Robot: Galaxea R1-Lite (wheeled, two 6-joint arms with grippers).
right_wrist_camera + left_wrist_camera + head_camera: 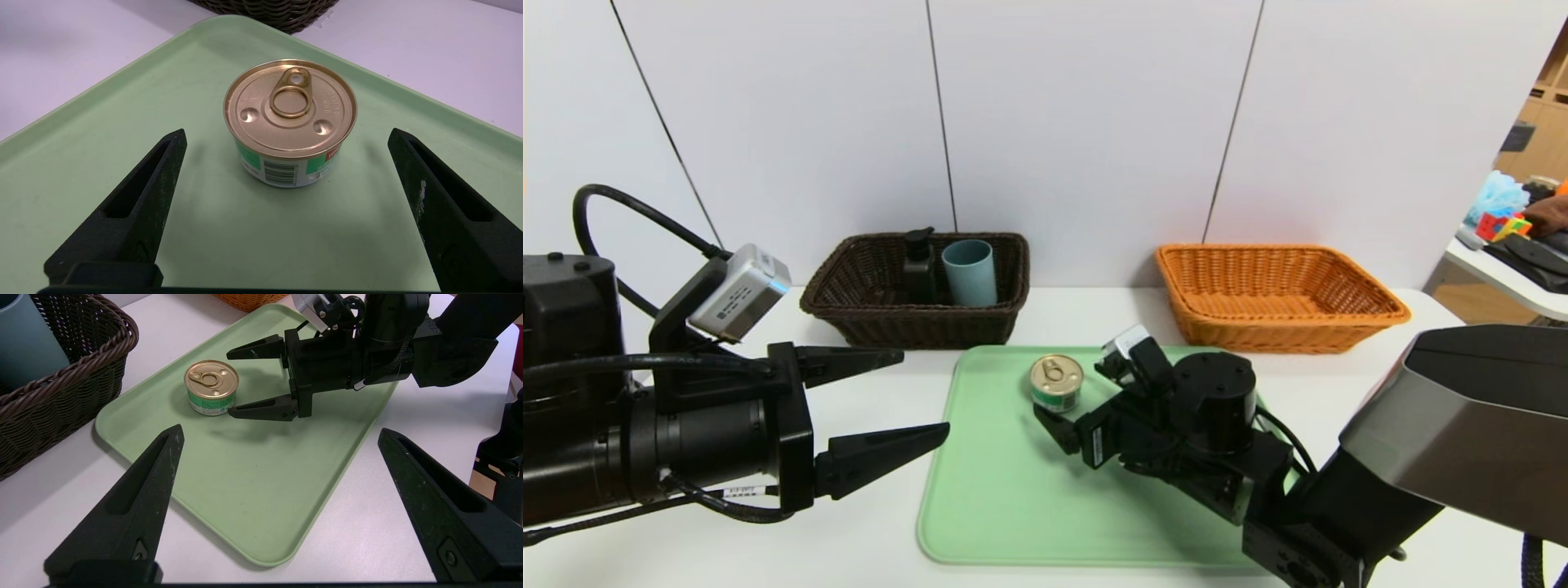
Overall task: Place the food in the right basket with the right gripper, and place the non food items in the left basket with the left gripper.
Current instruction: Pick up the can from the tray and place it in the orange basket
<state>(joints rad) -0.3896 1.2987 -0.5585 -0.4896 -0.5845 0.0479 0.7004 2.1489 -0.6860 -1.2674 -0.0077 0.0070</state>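
Note:
The food, a squat tin can with a gold pull-tab lid, stands upright on the green tray. My right gripper is low over the tray and open. Its fingertips are level with the can's near side, one on each side and not touching. The left gripper hovers open with nothing in it, beside the tray's left edge. The dark brown left basket holds the black pump bottle and the blue-grey cup. The orange right basket stands at the back right.
Both baskets stand against the white wall panels behind the tray. A side table with colourful clutter stands beyond the table's right end. White tabletop shows around the tray.

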